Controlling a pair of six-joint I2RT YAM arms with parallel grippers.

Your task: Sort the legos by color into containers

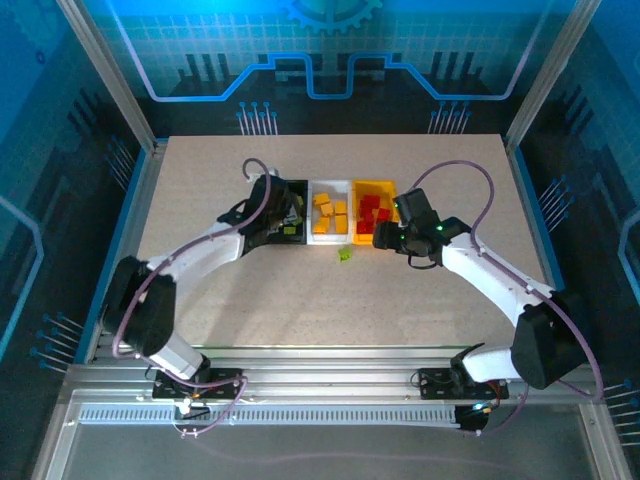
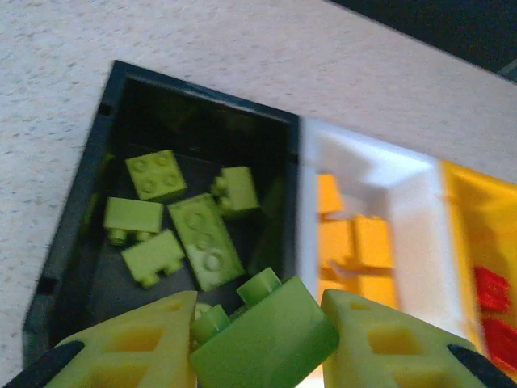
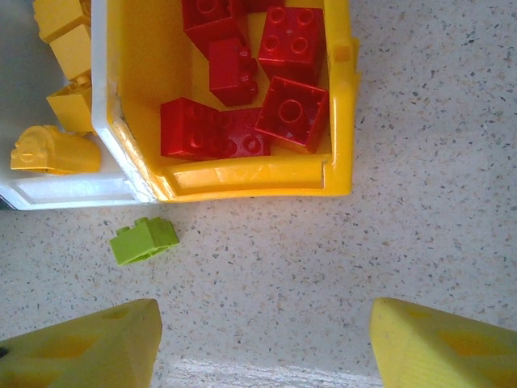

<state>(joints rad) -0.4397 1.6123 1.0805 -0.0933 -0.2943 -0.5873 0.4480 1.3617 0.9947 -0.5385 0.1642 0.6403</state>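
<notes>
My left gripper (image 2: pixel 258 305) is shut on a lime green lego (image 2: pixel 271 339) and hangs over the black container (image 2: pixel 121 81), where several green legos (image 2: pixel 202 242) lie. The white container (image 2: pixel 363 153) beside it holds yellow-orange legos (image 2: pixel 355 242). In the right wrist view, my right gripper (image 3: pixel 262 323) is open over bare table, just in front of the yellow container (image 3: pixel 250 178) with several red legos (image 3: pixel 291 113) inside. One loose green lego (image 3: pixel 144 240) lies on the table in front of the white and yellow containers, to the left of the right gripper's fingers.
The three containers (image 1: pixel 330 185) stand side by side in a row at mid-table, black, white, yellow from left to right. The loose green lego (image 1: pixel 345 254) lies just in front of them. Metal frame posts border the speckled table (image 1: pixel 320 310).
</notes>
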